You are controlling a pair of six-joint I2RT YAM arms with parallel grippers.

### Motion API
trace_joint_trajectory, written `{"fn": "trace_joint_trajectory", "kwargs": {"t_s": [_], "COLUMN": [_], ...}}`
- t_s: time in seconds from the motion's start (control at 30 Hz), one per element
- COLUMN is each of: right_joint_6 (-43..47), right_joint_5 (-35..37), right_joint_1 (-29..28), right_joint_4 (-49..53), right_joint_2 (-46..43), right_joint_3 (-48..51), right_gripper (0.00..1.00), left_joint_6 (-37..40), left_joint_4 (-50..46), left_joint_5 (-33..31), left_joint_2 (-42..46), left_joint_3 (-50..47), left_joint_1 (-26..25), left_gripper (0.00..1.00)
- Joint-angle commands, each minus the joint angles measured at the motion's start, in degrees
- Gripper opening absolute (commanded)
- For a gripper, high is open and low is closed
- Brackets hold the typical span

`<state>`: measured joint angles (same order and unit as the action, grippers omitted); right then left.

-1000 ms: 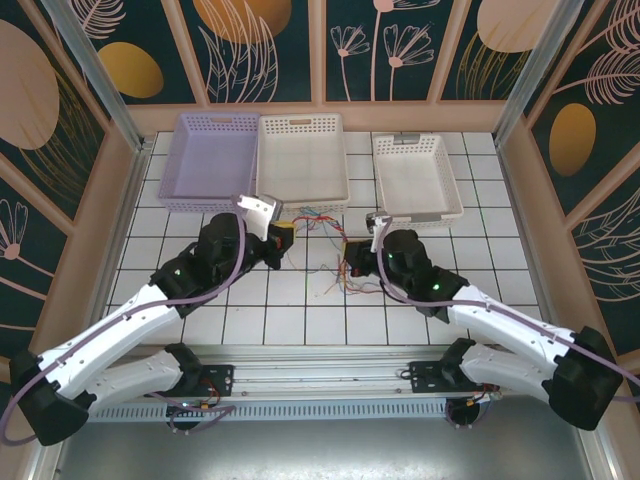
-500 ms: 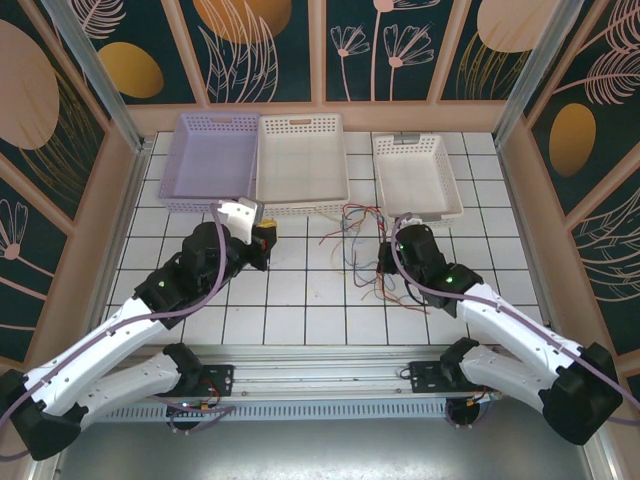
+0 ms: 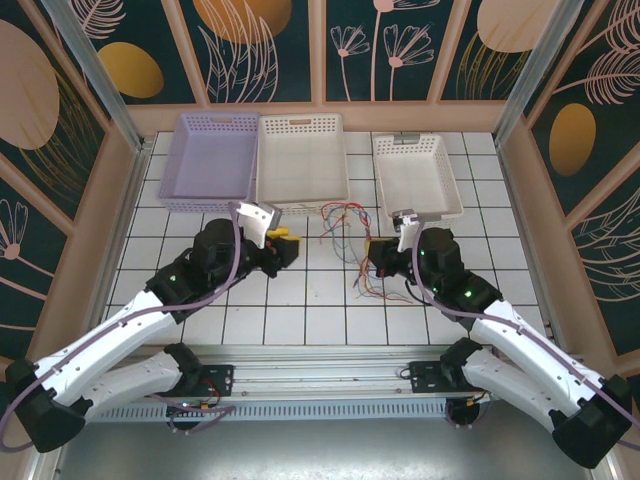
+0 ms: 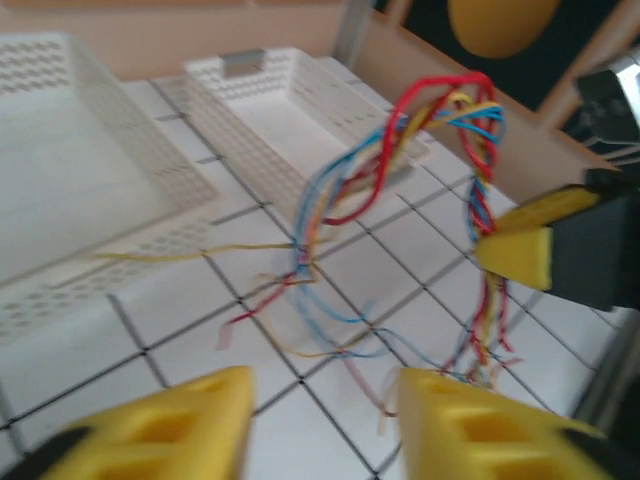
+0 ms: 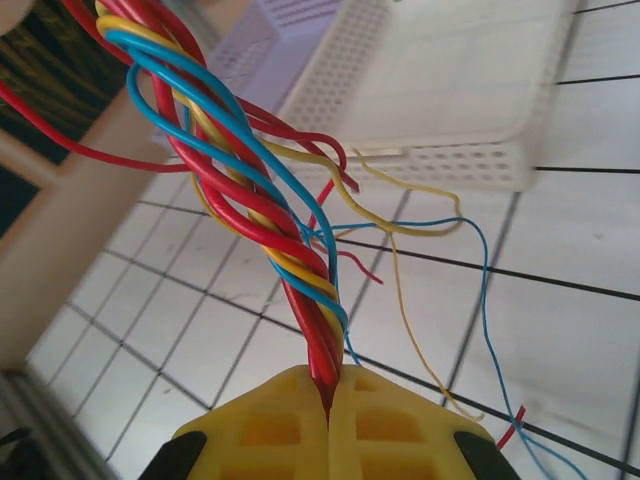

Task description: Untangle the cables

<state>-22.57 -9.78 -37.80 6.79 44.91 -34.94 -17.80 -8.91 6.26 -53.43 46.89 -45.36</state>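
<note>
— White tiled surface, baskets along its far edge: why are the cables held up mid-surface?
— Right end effector pinches the twisted bundle so loose ends dangle; left end effector, spread, probably awaits a strand.

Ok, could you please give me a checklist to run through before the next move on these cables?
1. Right gripper shut on the cables: ok.
2. Left gripper open and empty: ok.
3. Left gripper apart from the cables: ok.
4. Cables untwisted above the right fingers: not ok; red, blue and yellow strands twist together.
5. Single strand clear for the left fingers: cannot tell, too blurred.
</note>
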Motion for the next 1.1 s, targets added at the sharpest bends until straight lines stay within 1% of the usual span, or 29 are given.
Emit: {"fn": "trace_joint_trajectory", "kwargs": {"t_s": [0.0,0.13,0.2,0.33,0.47,0.57,0.7,0.73,0.83,0.87,0.93,1.0,1.07], "right_joint_6": [1.4,2.1,2.4,3.2,3.4,3.6,3.9,4.1,4.4,4.5,4.5,4.4,4.3], "right_joint_5": [-7.8,-10.1,-11.3,-12.5,-13.1,-13.6,-14.1,-14.2,-13.9,-13.7,-13.3,-13.3,-13.3], "right_joint_1": [-0.1,-0.4,-0.8,-2.9,-4.3,-4.8,-5.0,-5.0,-5.0,-5.0,-5.0,-5.0,-5.0], "right_joint_4": [-4.4,-4.3,-4.7,-5.2,-6.1,-6.3,-5.8,-5.6,-5.2,-5.0,-5.0,-5.1,-5.1], "right_joint_2": [-0.2,0.2,0.7,1.9,2.8,3.2,2.9,2.9,3.0,3.0,3.1,3.3,3.3], "right_joint_3": [-1.3,-2.3,-2.3,-2.2,-2.0,-2.0,-1.8,-1.8,-1.3,-1.1,-0.7,-0.6,-0.6], "right_gripper": [0.00,0.00,0.00,0.00,0.00,0.00,0.00,0.00,0.00,0.00,0.00,0.00,0.00], "left_joint_6": [-1.4,-2.3,-3.0,-3.2,-3.3,-2.6,-1.5,-1.4,-1.4,-1.4,-1.5,-1.7,-1.6], "left_joint_4": [4.7,7.7,9.1,9.6,9.8,8.8,7.4,7.3,7.6,7.8,8.5,8.8,8.5], "left_joint_5": [11.7,14.2,14.7,14.3,15.0,14.1,11.9,11.7,11.1,11.0,11.2,11.2,11.1], "left_joint_2": [-0.4,1.7,2.6,1.4,-1.2,-2.4,-2.5,-2.1,-0.4,0.1,1.7,2.6,3.0], "left_joint_3": [-0.5,-1.5,-2.0,-1.7,-0.8,0.1,0.3,0.2,-0.4,-0.6,-1.5,-2.1,-2.1], "left_joint_1": [0.3,0.2,0.2,0.3,0.2,0.2,0.2,0.2,0.2,0.3,0.2,0.3,0.2], "left_gripper": [0.59,0.77,0.82,0.83,0.82,0.75,0.61,0.59,0.60,0.63,0.73,0.75,0.75]}}
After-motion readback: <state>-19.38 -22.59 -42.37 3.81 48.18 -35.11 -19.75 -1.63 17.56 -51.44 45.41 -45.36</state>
